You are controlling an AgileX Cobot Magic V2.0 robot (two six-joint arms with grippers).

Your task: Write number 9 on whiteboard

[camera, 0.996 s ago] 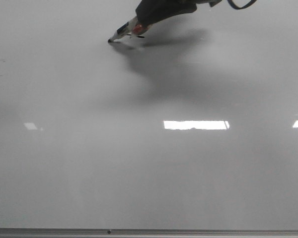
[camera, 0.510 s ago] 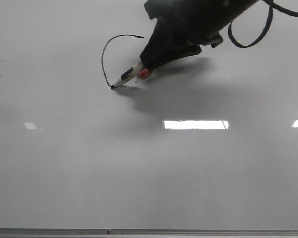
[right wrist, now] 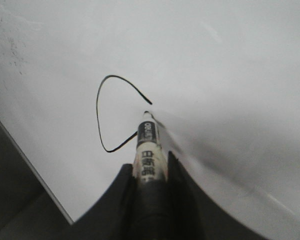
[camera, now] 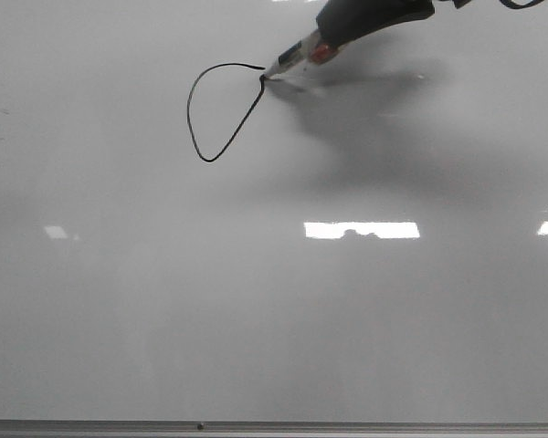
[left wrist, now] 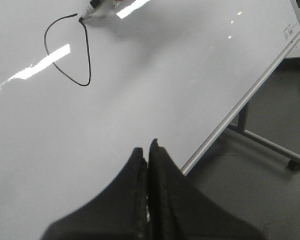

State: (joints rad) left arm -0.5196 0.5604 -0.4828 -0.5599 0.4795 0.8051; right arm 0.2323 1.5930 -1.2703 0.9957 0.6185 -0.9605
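Closing the loop of the 9 [camera: 221,111] is almost complete: the black line sits in the upper left-centre of the whiteboard [camera: 274,319], with the marker [camera: 292,59] tip at the loop's upper right, just short of the start of the stroke. The right gripper [right wrist: 150,187] is clamped on the marker barrel. The left gripper [left wrist: 147,200] hangs over the board's edge, jaws together and empty. Risk: lifting early would leave a gap; a tilted stem would distort the digit.
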